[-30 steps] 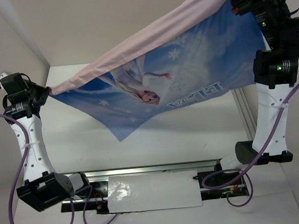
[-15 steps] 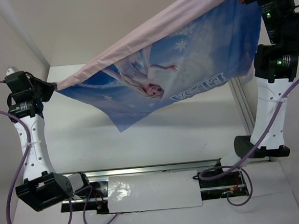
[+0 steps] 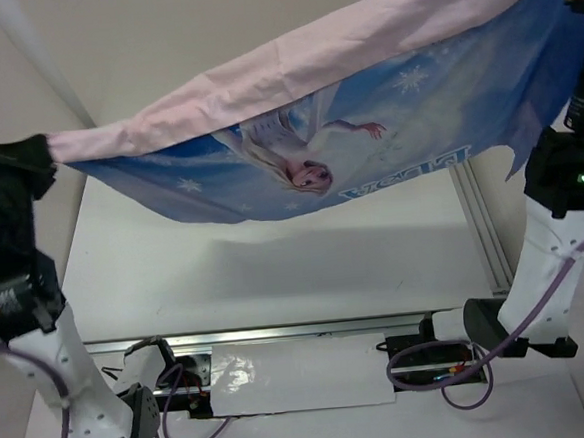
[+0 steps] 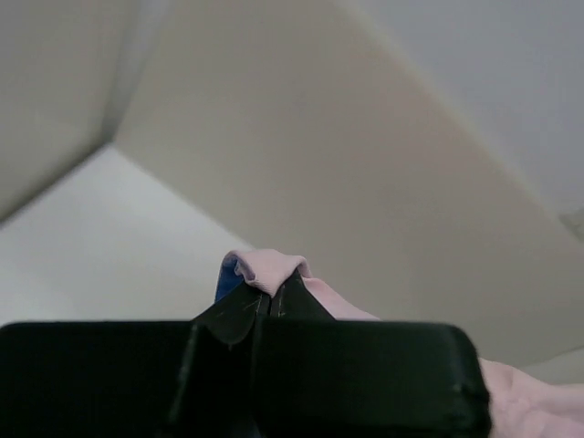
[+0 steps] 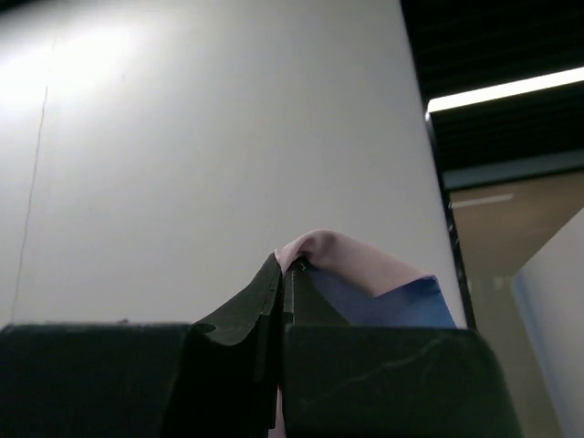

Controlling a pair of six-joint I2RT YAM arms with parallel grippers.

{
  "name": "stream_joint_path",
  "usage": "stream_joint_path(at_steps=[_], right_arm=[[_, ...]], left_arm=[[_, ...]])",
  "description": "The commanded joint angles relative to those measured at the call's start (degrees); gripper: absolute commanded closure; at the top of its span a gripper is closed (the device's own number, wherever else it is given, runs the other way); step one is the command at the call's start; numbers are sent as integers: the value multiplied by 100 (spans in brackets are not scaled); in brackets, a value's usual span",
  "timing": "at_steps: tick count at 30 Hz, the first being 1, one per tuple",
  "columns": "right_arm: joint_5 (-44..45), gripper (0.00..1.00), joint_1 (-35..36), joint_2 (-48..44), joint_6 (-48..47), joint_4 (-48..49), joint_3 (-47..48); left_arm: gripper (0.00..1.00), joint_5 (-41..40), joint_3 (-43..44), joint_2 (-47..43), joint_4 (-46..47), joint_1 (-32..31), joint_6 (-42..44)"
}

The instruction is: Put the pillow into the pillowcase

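Observation:
The pillowcase (image 3: 366, 124) hangs stretched in the air between both arms, its pink reverse along the top edge and its blue Elsa face below. My left gripper (image 3: 45, 154) is shut on its left corner, which shows as a pink and blue fold (image 4: 265, 269) at the fingertips (image 4: 266, 294). My right gripper is past the top right edge of the top view; in the right wrist view it (image 5: 290, 272) is shut on the other corner (image 5: 365, 274). The pillow is out of view.
The white table (image 3: 276, 270) lies below the hanging fabric. An aluminium rail (image 3: 478, 226) runs along its right side. White walls (image 3: 160, 48) close off the back and left. The arm bases and cables (image 3: 302, 369) sit at the near edge.
Both arms have risen and spread apart, lifting the pillowcase higher and pulling it wider and flatter. The left arm moved left and toward the camera; the right gripper left the top view.

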Motion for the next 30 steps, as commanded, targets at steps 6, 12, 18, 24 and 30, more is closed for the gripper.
stream_joint_path(at_steps=[6, 12, 18, 24, 30], right_arm=[[1922, 100, 243, -1486, -1319, 968, -519], [3458, 100, 1470, -2076, -2514, 791, -2204], [5366, 100, 2862, -2498, -3919, 2556, -5568], [6408, 100, 2558, -1421, -2648, 2405, -7219], [2860, 31, -185, 1589, 438, 1216, -6570]], left_arm=[[100, -1968, 2319, 217, -734, 81, 771], [100, -2612, 1530, 279, -814, 81, 771], [100, -1815, 13, 946, -228, 81, 640], [100, -969, -2037, 1585, 1364, 81, 438], [85, -346, -513, 4272, 1294, -103, 437]])
